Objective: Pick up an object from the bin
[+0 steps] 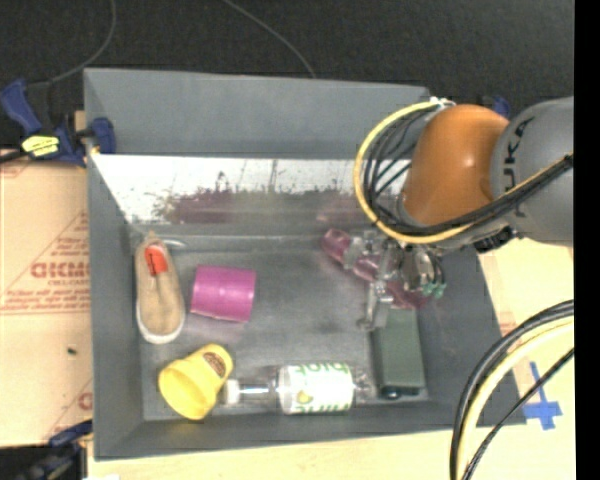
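Looked down into a grey metal bin (110, 268) and took the magenta cup (223, 293), tipped on its side, as the marker. Found a beige shoe-like thing (160, 303) with an orange tab just left of the magenta cup, lying along the bin's left wall. Saw a yellow cup (193, 380) in front of the magenta cup and slightly left, also on its side. Noted a white bottle (315, 388) with green lettering in front of the magenta cup and to its right, lying flat, its neck pointing at the yellow cup and just beside it. Made out a purple see-through thing (340, 246) to the right of the magenta cup and a little farther back, against the rear of the floor. Spotted the gripper (388, 293) well right of the magenta cup, low in the bin, just beside that purple thing and just behind a dark rectangular block (400, 353). Could not tell whether the gripper was open or closed, nor whether it touched the purple thing. Saw the arm's orange cover (450, 163) and looped cables above it, farther right and back from the magenta cup.
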Motion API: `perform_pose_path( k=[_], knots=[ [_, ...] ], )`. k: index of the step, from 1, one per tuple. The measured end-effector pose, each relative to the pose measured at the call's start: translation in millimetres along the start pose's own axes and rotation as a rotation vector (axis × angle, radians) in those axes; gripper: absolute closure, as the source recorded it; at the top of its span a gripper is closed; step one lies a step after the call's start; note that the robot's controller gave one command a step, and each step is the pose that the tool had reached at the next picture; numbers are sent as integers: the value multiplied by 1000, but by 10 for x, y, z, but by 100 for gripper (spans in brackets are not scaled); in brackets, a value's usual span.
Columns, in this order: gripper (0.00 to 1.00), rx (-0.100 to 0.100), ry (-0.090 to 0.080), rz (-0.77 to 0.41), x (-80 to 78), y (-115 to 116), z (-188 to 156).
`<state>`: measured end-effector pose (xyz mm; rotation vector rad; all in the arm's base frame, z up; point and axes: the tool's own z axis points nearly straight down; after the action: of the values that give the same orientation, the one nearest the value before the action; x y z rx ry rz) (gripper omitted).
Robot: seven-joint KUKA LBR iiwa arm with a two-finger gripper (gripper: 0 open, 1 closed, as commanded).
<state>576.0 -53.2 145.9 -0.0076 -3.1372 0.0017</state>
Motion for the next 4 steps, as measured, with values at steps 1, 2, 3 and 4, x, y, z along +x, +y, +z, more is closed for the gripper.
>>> perform_pose_path(
  k=[1,2,3,4],
  knots=[
    [0,1,-8,-2,-19,-1,-47],
    [0,-1,-19,100,-737,-480,687],
    [0,2,-20,185,-510,-819,47],
    [0,-5,-25,230,-432,-394,451]
  ],
)
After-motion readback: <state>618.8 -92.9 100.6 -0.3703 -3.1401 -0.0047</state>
